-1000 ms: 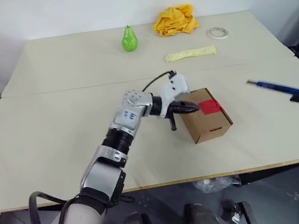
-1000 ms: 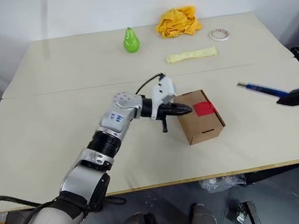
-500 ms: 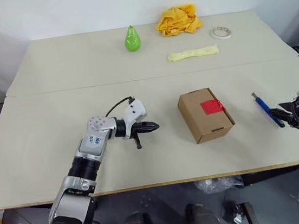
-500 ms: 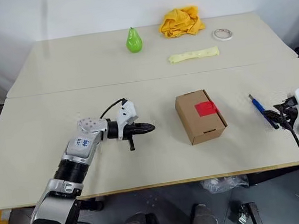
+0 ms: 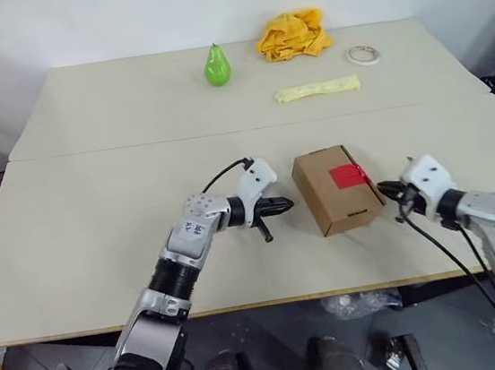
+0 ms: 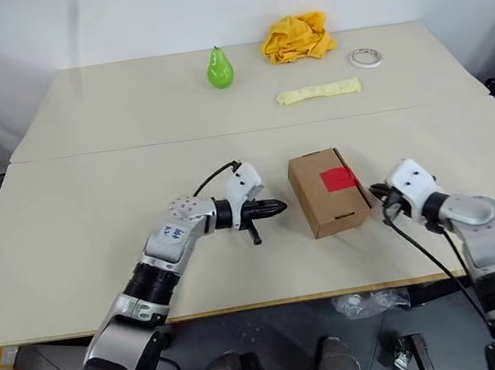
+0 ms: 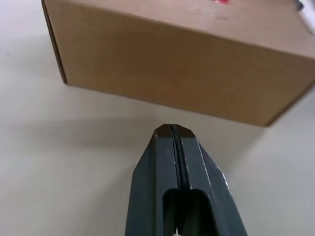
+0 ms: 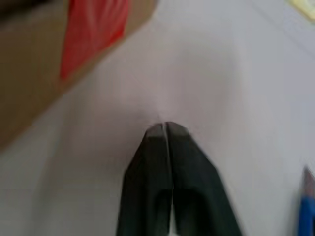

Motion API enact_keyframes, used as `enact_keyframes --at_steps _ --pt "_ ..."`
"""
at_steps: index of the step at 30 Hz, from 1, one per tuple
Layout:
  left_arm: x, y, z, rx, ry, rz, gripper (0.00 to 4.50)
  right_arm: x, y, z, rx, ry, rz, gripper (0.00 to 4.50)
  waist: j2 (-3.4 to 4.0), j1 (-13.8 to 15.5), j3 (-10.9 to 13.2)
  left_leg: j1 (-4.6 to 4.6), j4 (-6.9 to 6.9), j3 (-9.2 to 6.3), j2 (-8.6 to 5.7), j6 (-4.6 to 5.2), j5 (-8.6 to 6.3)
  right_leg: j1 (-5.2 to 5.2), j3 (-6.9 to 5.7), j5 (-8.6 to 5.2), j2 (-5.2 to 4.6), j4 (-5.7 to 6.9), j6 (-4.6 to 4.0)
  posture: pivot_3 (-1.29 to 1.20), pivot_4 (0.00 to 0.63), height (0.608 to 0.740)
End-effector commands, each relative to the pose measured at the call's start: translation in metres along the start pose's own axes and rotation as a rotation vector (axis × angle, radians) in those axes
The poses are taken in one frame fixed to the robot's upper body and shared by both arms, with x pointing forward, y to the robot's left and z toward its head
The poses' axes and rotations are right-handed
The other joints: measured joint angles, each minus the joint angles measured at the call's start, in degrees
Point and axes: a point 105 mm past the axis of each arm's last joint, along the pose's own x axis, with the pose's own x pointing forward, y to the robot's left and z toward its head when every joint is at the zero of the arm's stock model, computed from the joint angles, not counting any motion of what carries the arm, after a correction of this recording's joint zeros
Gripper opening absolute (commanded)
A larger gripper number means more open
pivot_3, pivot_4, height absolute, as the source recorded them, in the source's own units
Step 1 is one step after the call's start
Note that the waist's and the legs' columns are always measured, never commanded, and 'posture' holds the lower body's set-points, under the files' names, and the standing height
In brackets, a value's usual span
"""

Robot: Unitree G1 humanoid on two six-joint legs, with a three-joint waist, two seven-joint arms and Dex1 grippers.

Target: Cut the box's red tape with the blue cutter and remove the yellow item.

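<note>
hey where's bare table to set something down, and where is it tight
Free: the near-left table, left of the left gripper; the far-left corner beside the green pear; and the strip between the pale yellow strip and the box. Crowded: around the box, with the right gripper at its other side, and the far right by the yellow cloth and tape roll.

Head pair looks down over the table (image 5: pixel 97 212); wrist cameras closely face the box (image 7: pixel 172 64).

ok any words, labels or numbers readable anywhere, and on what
Left arm: small blue marks on the grey forearm housing, too small to read.
Box: plain brown, no print; its red tape is blank.
Tape roll: no lettering to make out.
Nothing else bears text.
</note>
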Motion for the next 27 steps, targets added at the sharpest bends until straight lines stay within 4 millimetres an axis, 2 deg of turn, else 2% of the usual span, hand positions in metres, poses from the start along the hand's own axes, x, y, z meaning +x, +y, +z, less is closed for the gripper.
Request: enact_keyframes --at_steps 1,5,17,23,27 --pt "0.007 -0.001 0.008 0.064 0.002 0.008 0.0 0.009 0.018 0.008 0.03 0.005 0.101 0.03 0.0 0.1 0.0 -0.01 -0.02 -0.01 0.0 0.0 0.0 0.0 -0.01 0.0 0.0 -0.01 0.0 0.0 0.15 0.74" --pt "-0.004 -0.008 0.005 0.092 0.005 -0.031 0.0 0.02 0.041 0.029 0.016 -0.045 0.172 0.03 0.0 -0.2 0.0 -0.02 -0.06 -0.07 0.02 0.0 0.0 -0.01 -0.02 0.0 0.03 -0.02 0.0 0.0 0.15 0.74" --pt "-0.078 -0.023 -0.016 0.102 0.06 -0.019 0.0 0.035 0.122 0.07 0.004 -0.082 0.355 0.03 0.01 -1.4 0.0 0.01 -0.07 -0.12 0.15 -0.1 0.01 -0.14 0.02 -0.04 0.07 0.26 -0.08 0.0 0.15 0.74" --pt "-0.106 -0.033 -0.025 0.051 0.105 0.034 0.0 0.029 0.154 0.078 -0.001 -0.065 0.444 0.03 0.0 -1.3 0.0 0.01 -0.06 -0.13 0.17 -0.12 -0.01 -0.15 0.03 -0.07 0.07 0.28 -0.14 0.0 0.15 0.74" --pt "-0.119 -0.042 -0.039 -0.003 0.152 0.056 0.0 0.021 0.168 0.073 0.01 -0.03 0.478 0.03 -0.01 -1.3 0.0 0.03 -0.06 -0.14 0.2 -0.17 -0.03 -0.15 0.02 -0.1 0.09 0.32 -0.19 0.0 0.15 0.74"
